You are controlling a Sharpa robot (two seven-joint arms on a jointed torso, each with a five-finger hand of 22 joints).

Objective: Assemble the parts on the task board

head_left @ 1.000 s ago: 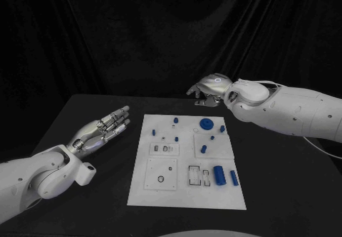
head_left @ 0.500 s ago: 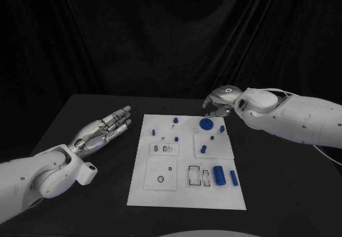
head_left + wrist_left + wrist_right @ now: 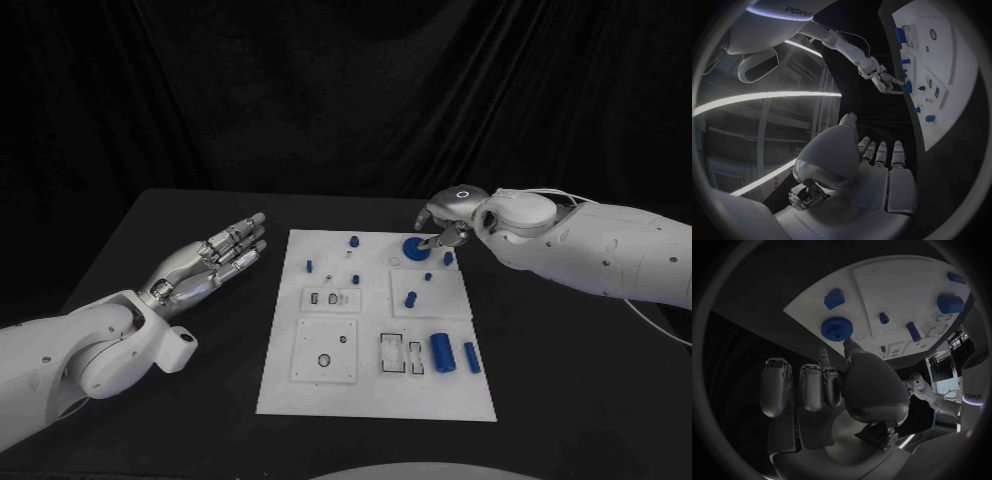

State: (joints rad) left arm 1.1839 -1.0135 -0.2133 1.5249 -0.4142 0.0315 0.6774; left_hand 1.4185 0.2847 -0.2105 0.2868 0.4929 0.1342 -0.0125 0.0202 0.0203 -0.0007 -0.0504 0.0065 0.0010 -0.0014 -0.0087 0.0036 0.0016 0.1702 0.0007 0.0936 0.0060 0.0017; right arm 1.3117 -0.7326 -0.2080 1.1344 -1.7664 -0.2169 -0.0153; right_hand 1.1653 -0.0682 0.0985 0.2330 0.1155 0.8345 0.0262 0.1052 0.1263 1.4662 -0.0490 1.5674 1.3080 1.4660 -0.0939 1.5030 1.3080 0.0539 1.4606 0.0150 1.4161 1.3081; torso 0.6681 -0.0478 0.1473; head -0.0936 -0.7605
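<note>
Head view: we log the board (image 3: 378, 330) mid-table, most parts loose, assembly barely begun; left hand (image 3: 216, 256) flat, fingers extended, empty.
Right wrist view: right hand (image 3: 826, 385) empty, fingertips nearing the gear (image 3: 837, 329).

Right hand (image 3: 444, 222) lowered from beyond the task board (image 3: 378, 400) — fingertips now at round blue part (image 3: 417, 249)

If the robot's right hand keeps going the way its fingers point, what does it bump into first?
Most likely the round blue gear on the task board. The right hand has its fingertips just beside it; whether they already touch is unclear.
</note>
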